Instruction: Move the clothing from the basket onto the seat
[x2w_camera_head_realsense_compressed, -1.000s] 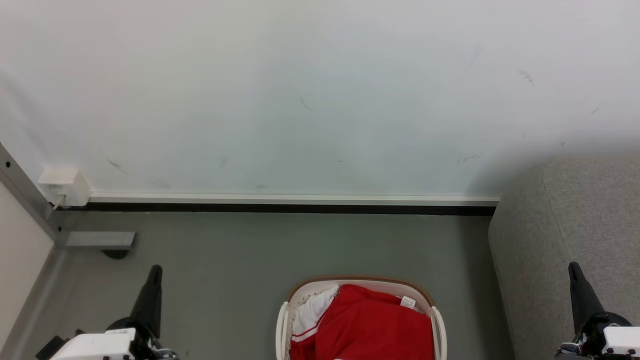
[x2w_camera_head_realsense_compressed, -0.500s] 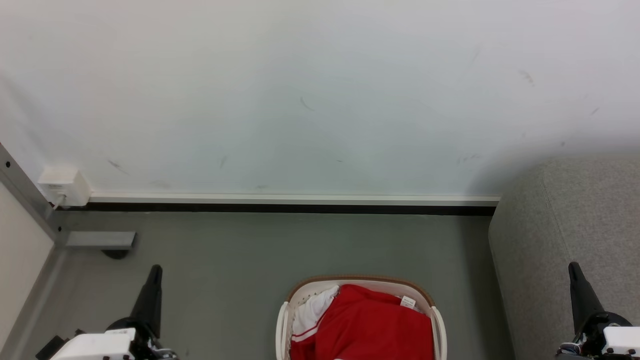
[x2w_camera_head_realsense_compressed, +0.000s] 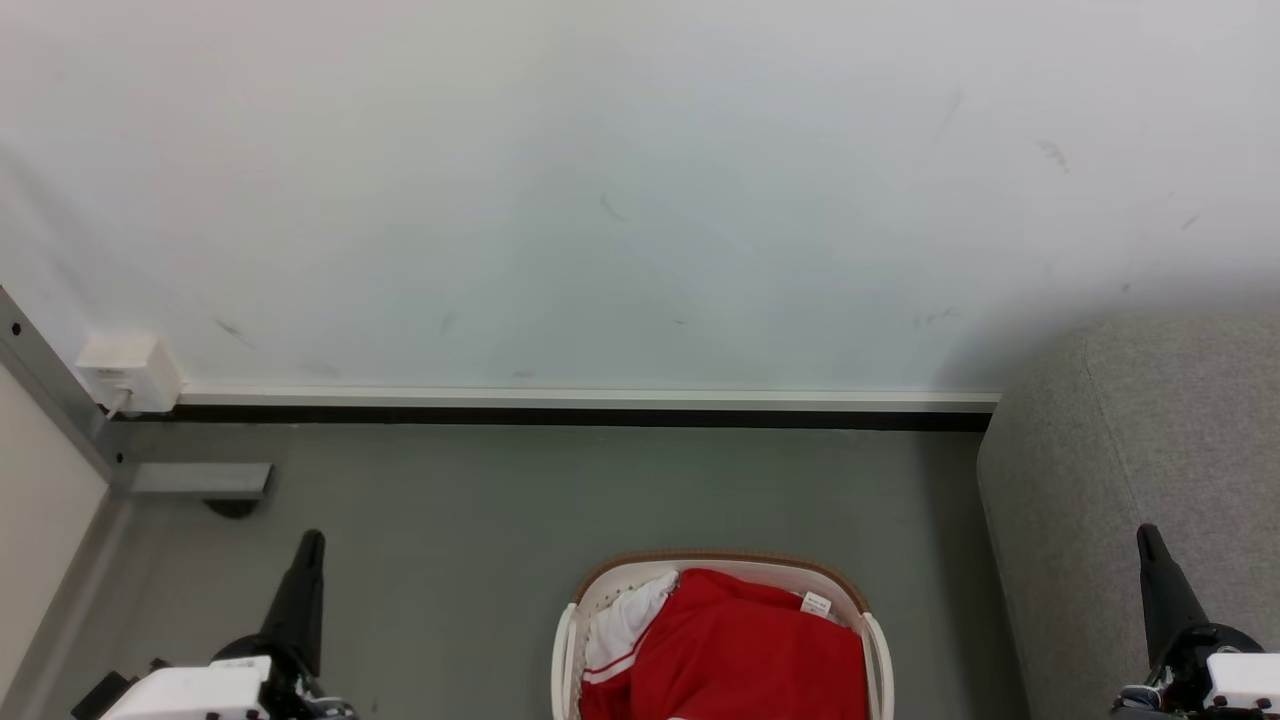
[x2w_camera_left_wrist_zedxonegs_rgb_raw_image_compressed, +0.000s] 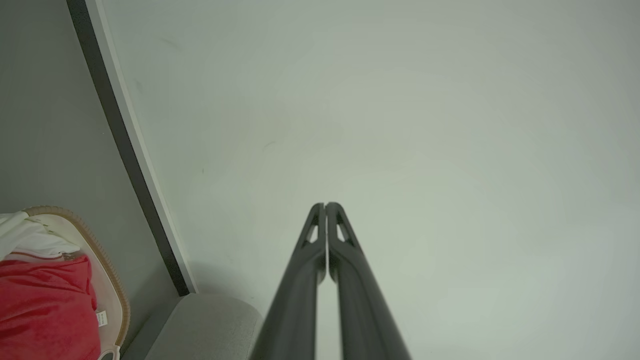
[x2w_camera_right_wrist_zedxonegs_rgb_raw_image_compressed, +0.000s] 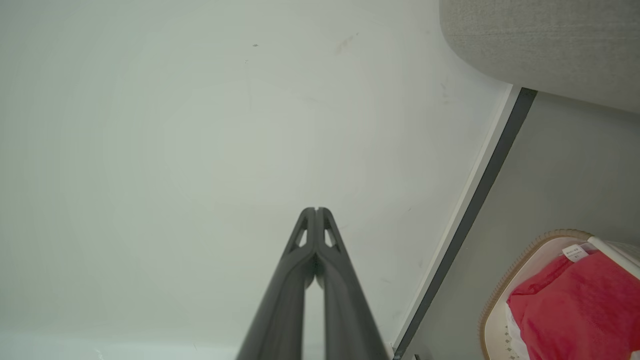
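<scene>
Reading left hand (x2w_camera_head_realsense_compressed: 311, 542) as clenched: both dark fingers pressed together tip to tip, gripping nothing. Held low, fingers aimed forward at the wall (x2w_camera_head_realsense_compressed: 640, 200) and leaning slightly inward, over bare floor (x2w_camera_head_realsense_compressed: 450, 500). White wrist housing at the bottom edge of the head view.

Same for right hand (x2w_camera_head_realsense_compressed: 1148, 537): clenched empty, tips touching, only a thin slit between the fingers lower down in its wrist view. Also low, aimed at the wall, leaning slightly inward.

Found the basket (x2w_camera_head_realsense_compressed: 720, 557) between the two hands, to the right of the left hand and to the left of the right hand, well apart from both. Sitting on the floor, nearer the robot than either fingertip, brown rim band on top.

Found the clothing (x2w_camera_head_realsense_compressed: 745, 650) inside the basket: a red heap, with a white striped piece on the side toward the left hand and a white tag (x2w_camera_head_realsense_compressed: 817, 603) near the far rim on the side toward the right hand. Untouched by either hand.

Placing the seat (x2w_camera_head_realsense_compressed: 1120, 470) behind the right hand's fingers in the head view, just beside the basket, backed against the wall.

Ahead of both hands: skirting board (x2w_camera_head_realsense_compressed: 580, 400) along the wall's foot. Ahead and outward of the left hand: small white box (x2w_camera_head_realsense_compressed: 125, 372) on the wall.
</scene>
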